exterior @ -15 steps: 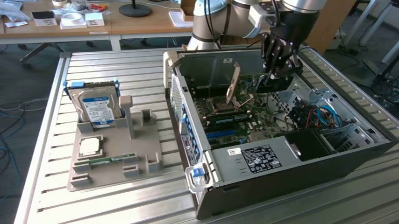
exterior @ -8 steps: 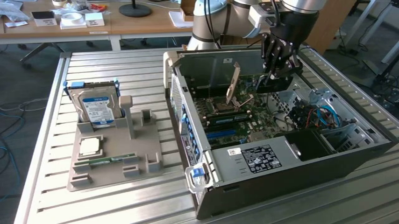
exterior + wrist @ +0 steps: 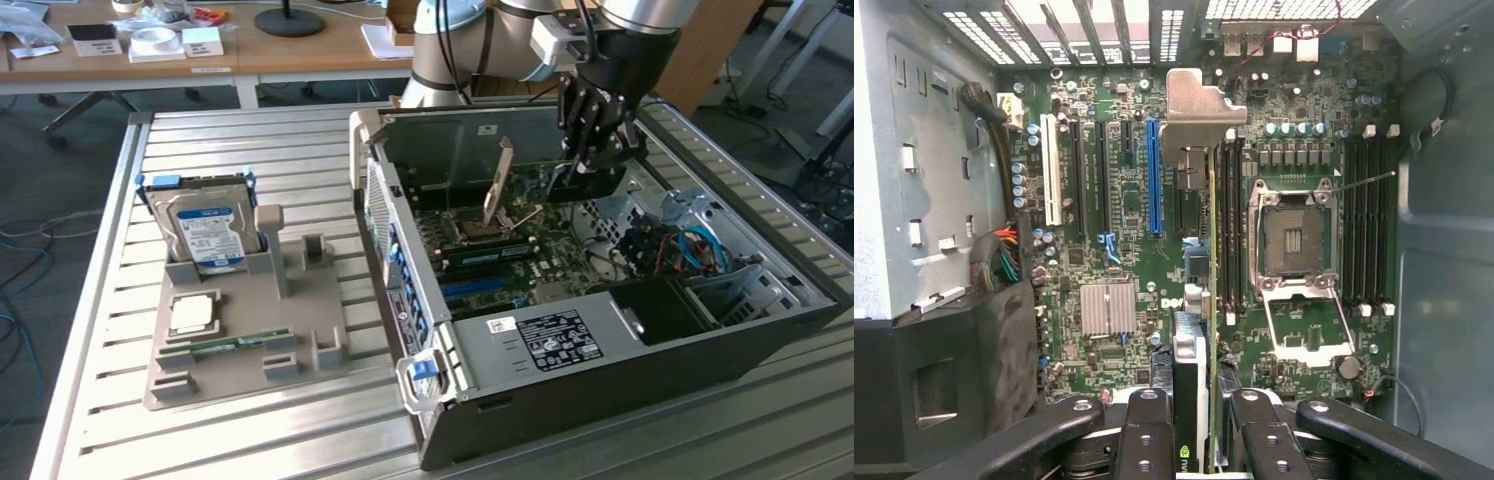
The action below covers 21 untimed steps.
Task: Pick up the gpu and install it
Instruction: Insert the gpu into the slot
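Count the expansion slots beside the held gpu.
6: one white slot, two long black slots, one short black slot, one blue slot, one partly covered black slot nearest the gpu. The gpu may hide more.

The black steel computer case [image 3: 601, 390] stood open on top, its walls closing every side. The black gripper [image 3: 590, 175], clamped on the thin dark gpu [image 3: 1199, 110], hung above the green motherboard [image 3: 1124, 230], whose long blue slot [image 3: 1154, 175] lay uncovered. A raised silver socket lever [image 3: 1359, 181], a black box-shaped shroud [image 3: 654, 310] on the near side and blue cables [image 3: 694, 245] on the exterior view's right crowded that space. On the exterior view's left, the slatted metal table [image 3: 200, 140] lay bare beyond the grey holder tray [image 3: 240, 360] and upright silver hard drive [image 3: 207, 235].
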Available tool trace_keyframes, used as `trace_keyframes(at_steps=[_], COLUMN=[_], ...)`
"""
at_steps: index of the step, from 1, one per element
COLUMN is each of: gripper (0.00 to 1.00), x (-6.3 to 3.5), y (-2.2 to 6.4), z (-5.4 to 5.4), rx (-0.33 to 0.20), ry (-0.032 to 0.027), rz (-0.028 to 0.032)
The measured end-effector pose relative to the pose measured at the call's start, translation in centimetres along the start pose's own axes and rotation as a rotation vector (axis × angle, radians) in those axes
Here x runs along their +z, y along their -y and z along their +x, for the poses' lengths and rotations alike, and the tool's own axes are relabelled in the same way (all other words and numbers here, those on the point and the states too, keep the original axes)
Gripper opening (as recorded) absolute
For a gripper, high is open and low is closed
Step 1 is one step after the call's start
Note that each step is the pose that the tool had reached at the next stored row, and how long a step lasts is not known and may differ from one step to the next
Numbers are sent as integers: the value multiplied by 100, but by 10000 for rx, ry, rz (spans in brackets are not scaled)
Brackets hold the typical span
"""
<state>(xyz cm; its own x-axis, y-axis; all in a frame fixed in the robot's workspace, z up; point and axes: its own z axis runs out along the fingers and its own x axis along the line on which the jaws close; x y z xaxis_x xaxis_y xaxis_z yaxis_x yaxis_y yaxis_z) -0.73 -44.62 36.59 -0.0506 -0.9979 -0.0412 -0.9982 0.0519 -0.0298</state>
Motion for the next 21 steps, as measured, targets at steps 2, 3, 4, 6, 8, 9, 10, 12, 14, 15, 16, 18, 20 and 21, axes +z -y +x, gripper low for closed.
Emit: trace_keyframes(at_steps=[2, 3, 4, 6, 8, 9, 10, 12, 14, 15, 16, 18, 20, 21], gripper=[27, 27, 27, 27, 27, 27, 27, 27, 27, 27, 27, 27, 27, 27], x=[1, 1, 2, 3, 4, 4, 4, 4, 4, 4, 4, 4, 7, 10], y=[0, 0, 0, -4, -14, -15, -15, -15, -15, -15, -15, -15, -15, -15], z=[0, 0, 0, 0, 1, 1, 1, 1, 1, 1, 1, 1, 1, 1], rx=[0, 0, 0, 2, 1, -1, 0, 0, 0, 0, 0, 0, 0, 0], ry=[1, 2, 3, 3, 3, 3, 3, 3, 3, 4, 3, 3, 4, 4], rz=[0, 1, 1, 2, 1, 1, 1, 1, 1, 1, 1, 1, 1, 1])
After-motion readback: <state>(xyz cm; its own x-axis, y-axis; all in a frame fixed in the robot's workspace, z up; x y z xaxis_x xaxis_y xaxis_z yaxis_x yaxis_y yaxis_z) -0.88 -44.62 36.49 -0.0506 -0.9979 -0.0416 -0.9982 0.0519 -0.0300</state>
